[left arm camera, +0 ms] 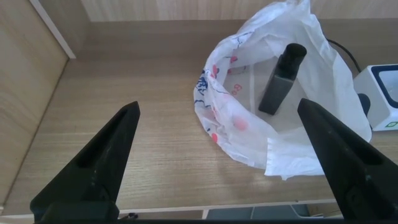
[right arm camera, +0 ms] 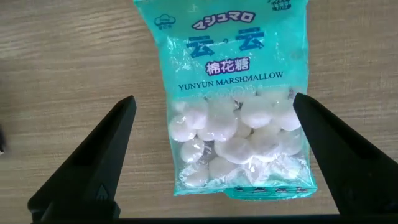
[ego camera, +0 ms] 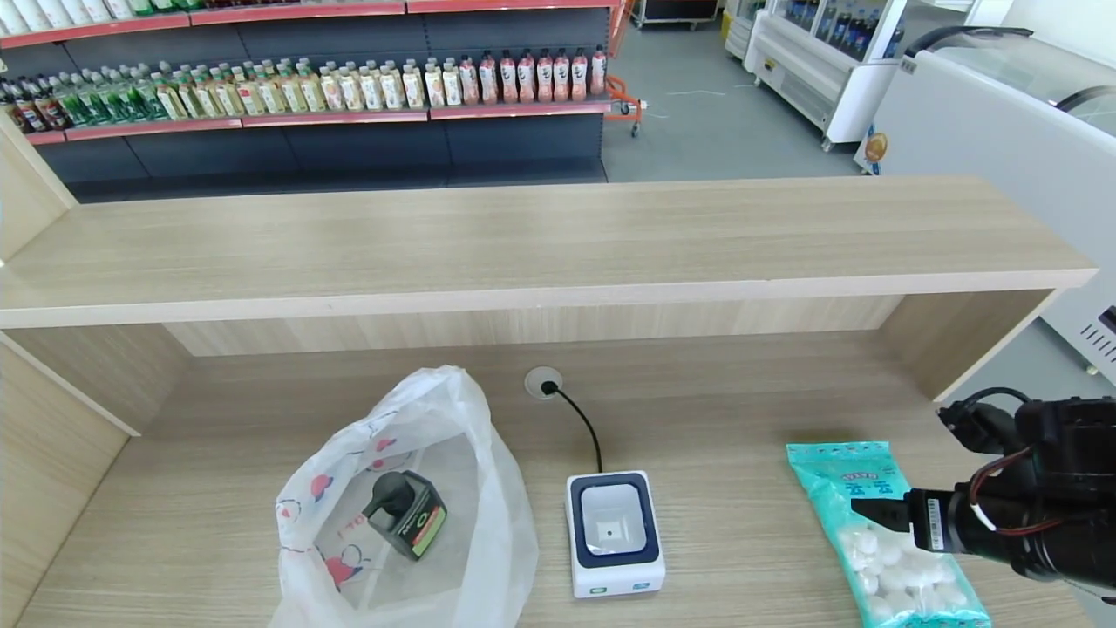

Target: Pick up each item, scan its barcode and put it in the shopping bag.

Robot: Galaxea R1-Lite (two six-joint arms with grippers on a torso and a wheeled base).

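Bench (ego camera: 741, 419), checkout nook.
- Marshmallow packet (right arm camera: 233, 124) lies flat on the bench, print side up, on the robot's right and well apart from the scanner (ego camera: 613, 532).
- Right gripper (right arm camera: 212, 99) hangs directly over the packet, jaws spread wide to either side of it and holding nothing. No contact that I can make out.
- Left gripper (left arm camera: 219, 104) hovers near the shopping bag (ego camera: 410, 515), jaws released and empty.
- The shopping bag lies with its mouth gaping, and a dark bottle (ego camera: 405, 515) is already inside.
- The scanner sits between bag and packet, window facing up, with its cable (ego camera: 582, 423) running back to a port in the bench.

Step in hand, as I judge it: picking up the packet.
- Descend straight, keeping the packet centred between the jaws.
- Close across the width where the marshmallows bunch, since the film alone may slip or crumple.
- Squeeze gently; the contents are soft.
- No barcode shows on the upper face, so it is likely underneath. If so, the packet can pass over the scanner window without flipping.
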